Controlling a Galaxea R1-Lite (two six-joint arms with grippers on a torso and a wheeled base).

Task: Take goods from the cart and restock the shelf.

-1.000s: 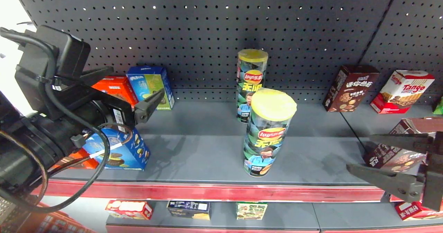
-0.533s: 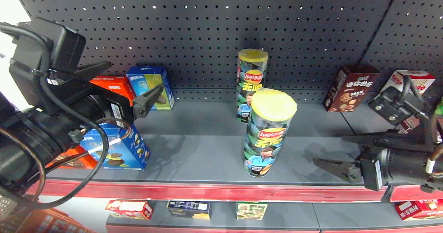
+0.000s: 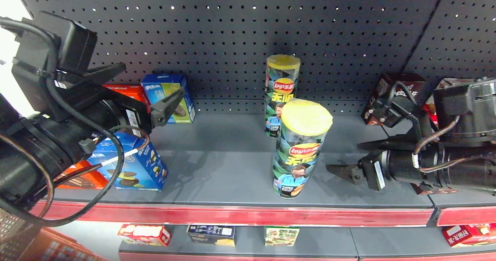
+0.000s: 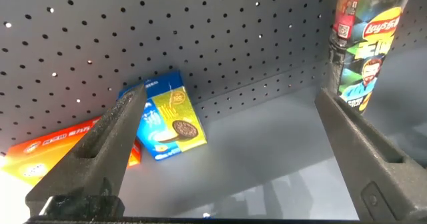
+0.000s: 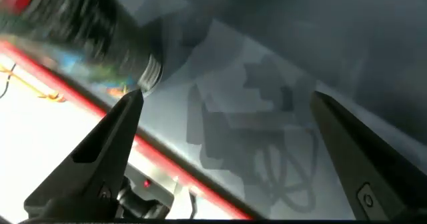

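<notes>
Judging restocking partly done: two cans [image 3: 282, 94] stand on the shelf [image 3: 224, 168], right claw [image 3: 348, 158] wide and empty at 3 o'clock of the front can [image 3: 301, 148], left claw [image 3: 153, 78] wide, empty, at 9.

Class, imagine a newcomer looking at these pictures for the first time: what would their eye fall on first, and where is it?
Two yellow-lidded chip cans stand upright mid-shelf: the front can near the front edge of the shelf, the rear can behind it by the pegboard. The open right gripper points at the front can from its right, and the open left gripper hangs at the shelf's left side by a blue cookie box.
</notes>
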